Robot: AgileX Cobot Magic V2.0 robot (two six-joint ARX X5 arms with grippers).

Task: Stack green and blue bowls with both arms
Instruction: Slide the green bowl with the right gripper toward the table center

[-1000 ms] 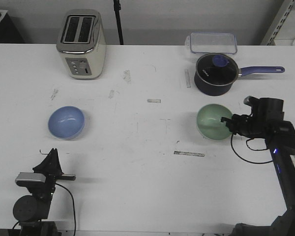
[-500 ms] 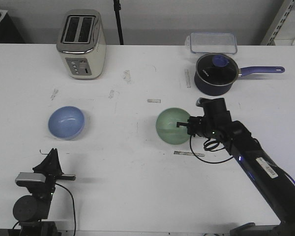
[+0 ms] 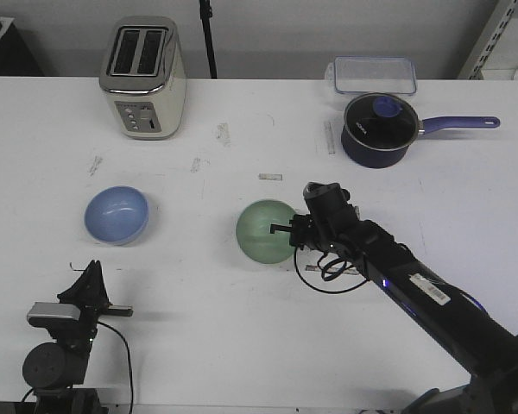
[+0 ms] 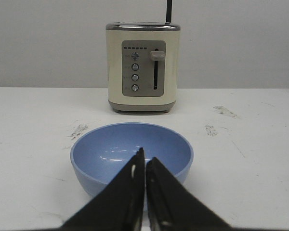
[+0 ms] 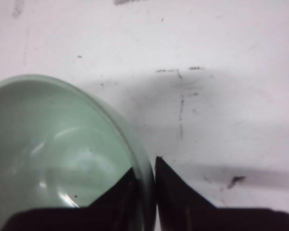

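You have two bowls: one green (image 3: 266, 231), one blue (image 3: 116, 215). There are two arms, left (image 3: 65, 341) and right (image 3: 414, 293). You also have one toaster (image 3: 144, 78), one saucepan (image 3: 378, 129) and one clear container (image 3: 374, 75).

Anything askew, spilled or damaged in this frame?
Nothing spilled or broken. The green bowl hangs tilted in the right gripper, pinched by its rim. The blue bowl sits upright. The table has dark scuffs.

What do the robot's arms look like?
Both are black. The right arm is long and jointed, with a looping thin black cable, a white label and a tiny blue light. The left arm has a silvery-grey block. Each tool has two pointed black fingers.
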